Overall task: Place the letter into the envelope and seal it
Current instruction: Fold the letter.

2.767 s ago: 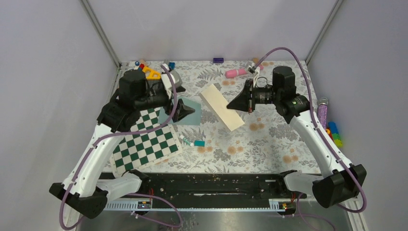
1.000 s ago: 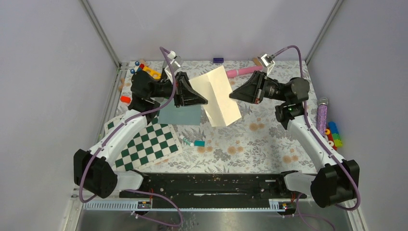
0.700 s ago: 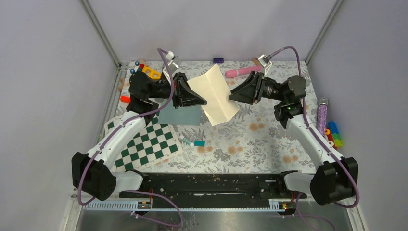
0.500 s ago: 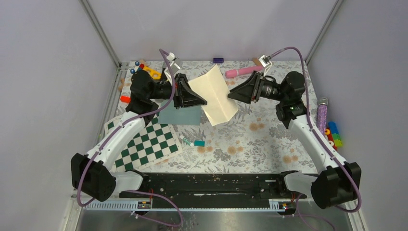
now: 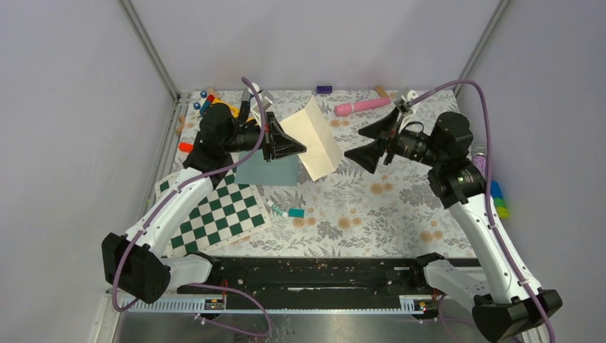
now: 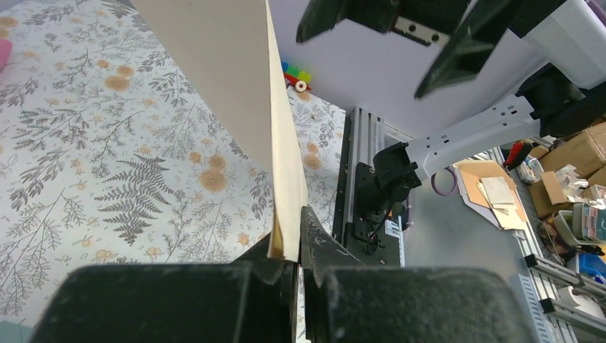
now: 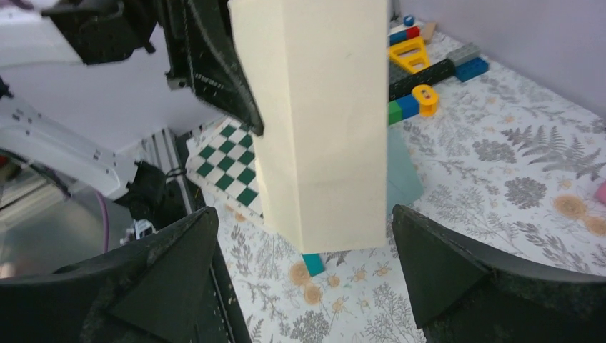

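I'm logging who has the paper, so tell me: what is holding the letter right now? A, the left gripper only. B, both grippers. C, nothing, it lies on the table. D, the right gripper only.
A: the left gripper is pinched shut on the edge of the letter, which is up off the table, while the right gripper is open with its fingers off the sheet.

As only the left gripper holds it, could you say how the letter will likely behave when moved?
The letter looks thin and light, pinched at one edge by the left gripper, so it may sway. Its crease seems to stiffen it: it stands fairly straight. Pushed against the envelope, it may buckle.
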{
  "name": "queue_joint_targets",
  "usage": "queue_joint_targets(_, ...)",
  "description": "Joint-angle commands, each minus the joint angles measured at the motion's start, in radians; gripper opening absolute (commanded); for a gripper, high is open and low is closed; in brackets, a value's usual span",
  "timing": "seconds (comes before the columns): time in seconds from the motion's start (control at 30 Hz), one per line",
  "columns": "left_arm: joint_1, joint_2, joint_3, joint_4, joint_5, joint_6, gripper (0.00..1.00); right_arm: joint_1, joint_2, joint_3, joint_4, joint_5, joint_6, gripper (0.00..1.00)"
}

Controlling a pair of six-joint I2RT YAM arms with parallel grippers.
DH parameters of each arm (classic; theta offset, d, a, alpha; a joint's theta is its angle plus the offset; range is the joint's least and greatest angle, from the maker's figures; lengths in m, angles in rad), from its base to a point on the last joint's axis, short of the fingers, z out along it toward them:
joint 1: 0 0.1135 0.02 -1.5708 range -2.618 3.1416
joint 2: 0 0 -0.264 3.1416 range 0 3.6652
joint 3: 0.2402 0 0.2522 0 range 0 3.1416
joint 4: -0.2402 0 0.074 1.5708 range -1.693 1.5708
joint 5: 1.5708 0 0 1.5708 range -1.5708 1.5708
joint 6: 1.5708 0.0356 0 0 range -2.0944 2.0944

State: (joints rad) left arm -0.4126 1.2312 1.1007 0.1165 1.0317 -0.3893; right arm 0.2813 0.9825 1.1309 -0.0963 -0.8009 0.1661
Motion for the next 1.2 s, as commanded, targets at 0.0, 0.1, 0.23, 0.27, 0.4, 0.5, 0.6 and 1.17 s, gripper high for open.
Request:
queue_joint_targets(0.0,-0.002,-0.021,0.049,-0.004,-0.046,0.035,0.0,0.103,0.028,-0.003,-0.09,0.03,-0.143,1.0)
queue_joint_targets(0.1,-0.002,-0.021,0.05,-0.002,-0.043,0.032,0.0,0.166,0.074,0.008,-0.12,0.066,-0.205,0.99)
queue_joint_targets(0.23,-0.002,-0.019,0.048,-0.002,-0.042,0.03,0.0,0.214,0.141,0.038,-0.145,0.098,-0.234,0.99)
queue_joint_targets(0.27,-0.003,-0.019,0.047,-0.001,-0.04,0.03,0.0,0.227,0.15,0.04,-0.15,0.113,-0.245,0.99)
queue_joint_targets(0.4,-0.011,-0.018,0.04,0.006,-0.035,0.027,0.0,0.269,0.181,0.049,-0.165,0.16,-0.277,0.99)
queue_joint_targets(0.5,-0.022,-0.022,0.033,0.017,-0.03,0.021,0.0,0.284,0.194,0.049,-0.167,0.181,-0.285,0.99)
queue_joint_targets(0.6,-0.032,-0.025,0.03,0.018,-0.026,0.025,0.0,0.294,0.197,0.049,-0.164,0.195,-0.295,0.99)
queue_joint_targets(1.17,-0.051,-0.041,0.028,-0.05,-0.051,0.11,0.0,0.294,0.146,0.001,-0.151,0.068,-0.324,0.31)
